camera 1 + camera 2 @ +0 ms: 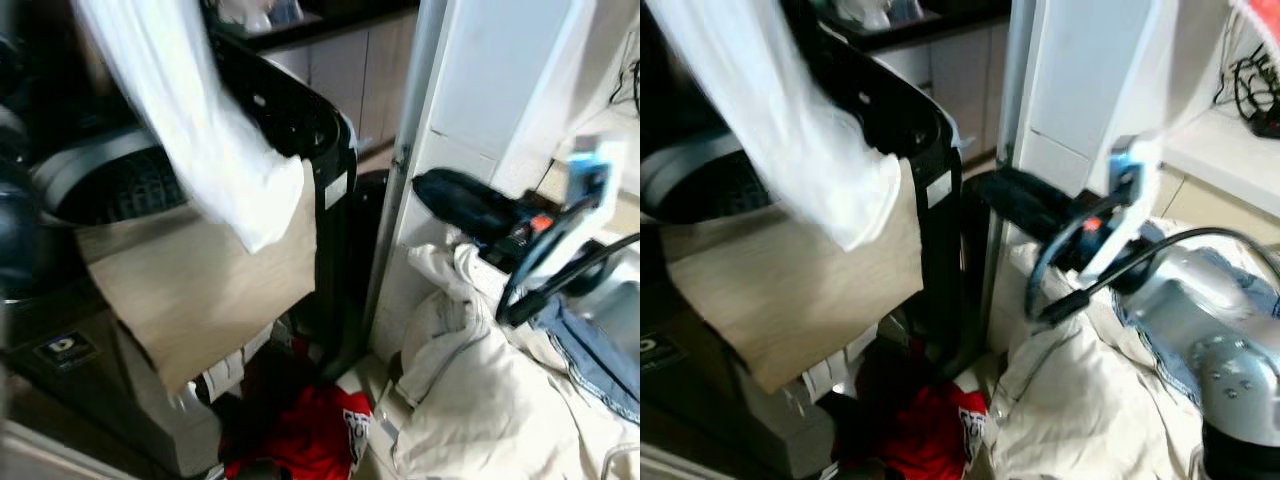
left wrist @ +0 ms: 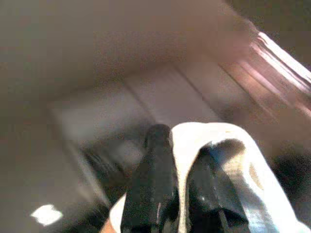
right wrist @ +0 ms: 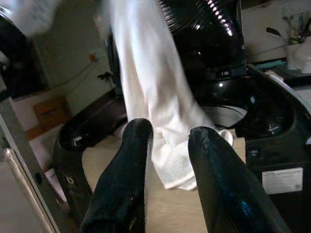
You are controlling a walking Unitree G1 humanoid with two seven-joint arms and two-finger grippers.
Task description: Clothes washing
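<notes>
A long white garment (image 1: 200, 130) hangs from above over the black top-loading washing machine (image 1: 300, 120), and its lower end reaches the machine's front edge. My left gripper (image 2: 181, 145) is shut on the top of this white garment (image 2: 218, 141), held high. The machine's drum opening (image 1: 110, 185) lies under the cloth, at the left. My right gripper (image 1: 430, 190) stands open to the right of the machine, beside the white panel, with nothing between its fingers (image 3: 131, 160). Through its wrist view the white garment (image 3: 155, 97) hangs in front of it.
A beige cloth (image 1: 200, 270) drapes over the machine's front. A red garment (image 1: 310, 435) lies on the floor below it. Cream laundry (image 1: 470, 400) and blue denim (image 1: 590, 350) are piled at the right. A tall white panel (image 1: 480, 80) stands right of the machine.
</notes>
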